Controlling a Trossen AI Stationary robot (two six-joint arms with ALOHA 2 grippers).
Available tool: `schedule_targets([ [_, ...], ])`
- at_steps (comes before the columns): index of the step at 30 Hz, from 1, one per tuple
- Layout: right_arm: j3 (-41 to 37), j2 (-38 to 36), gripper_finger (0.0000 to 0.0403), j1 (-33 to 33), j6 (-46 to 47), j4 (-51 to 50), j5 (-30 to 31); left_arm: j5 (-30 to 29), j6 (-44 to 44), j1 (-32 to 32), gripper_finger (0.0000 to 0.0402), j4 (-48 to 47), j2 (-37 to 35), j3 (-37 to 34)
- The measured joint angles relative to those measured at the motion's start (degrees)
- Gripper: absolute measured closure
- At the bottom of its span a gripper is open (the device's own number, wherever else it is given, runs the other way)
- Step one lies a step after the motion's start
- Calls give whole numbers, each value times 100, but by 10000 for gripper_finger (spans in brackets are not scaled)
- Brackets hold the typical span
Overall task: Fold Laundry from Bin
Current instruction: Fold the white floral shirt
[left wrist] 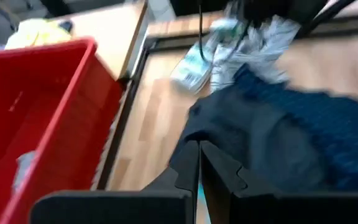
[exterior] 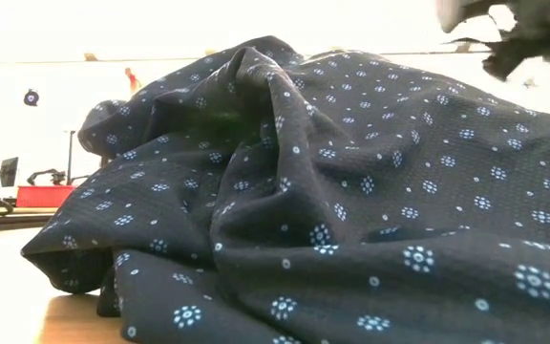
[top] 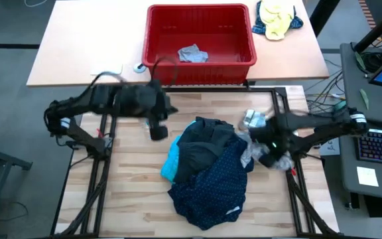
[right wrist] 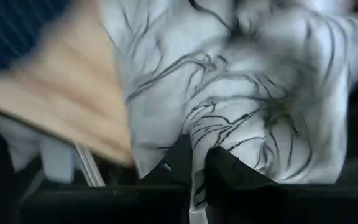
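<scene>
Navy dotted garment (exterior: pixel 351 220) hides low view's table

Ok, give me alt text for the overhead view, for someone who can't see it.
A heap of laundry, black, turquoise and dotted navy, lies on the wooden table between two dark arms. The right gripper is shut on a light grey garment; the left gripper is shut and empty. Behind stands a red bin.

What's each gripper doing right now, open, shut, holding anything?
Left gripper: shut, empty, beside the clothes pile.
Right gripper: shut on the white line-patterned garment.
</scene>
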Motion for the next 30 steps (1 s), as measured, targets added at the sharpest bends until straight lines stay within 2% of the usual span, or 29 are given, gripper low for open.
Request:
schedule_targets([
  [2, -376, -281, 390, 441, 455, -12, -77, -161, -288, -422, 401, 397, -176, -290],
  [8, -780, -910, 390, 1207, 1412, 81, 755, -135, -710, -1205, 401, 1388, -519, -1423],
  [14, -647, -1237, 390, 1297, 1246, 729, 1300, -138, -1448, -1539, 401, 1967, -446, -2233],
  [17, -521, -1241, 390, 1296, 980, 1154, 1612, -133, -1672, -1696, 387, 2056, -250, -2509],
  [20, -469, -1171, 386, 1297, 788, 1489, 1768, -133, -1882, -1838, 358, 2122, -55, -2630],
  [23, -483, -1025, 364, 1295, 689, 1541, 1953, 11, -2059, -1961, 317, 2147, 103, -2689],
  [27, -537, -802, 307, 1295, 607, 1537, 2049, 0, -2235, -2161, 248, 2145, 305, -2706],
  [30, -529, -644, 257, 1295, 385, 1526, 1958, -223, -2291, -2318, 195, 2166, 517, -2707],
])
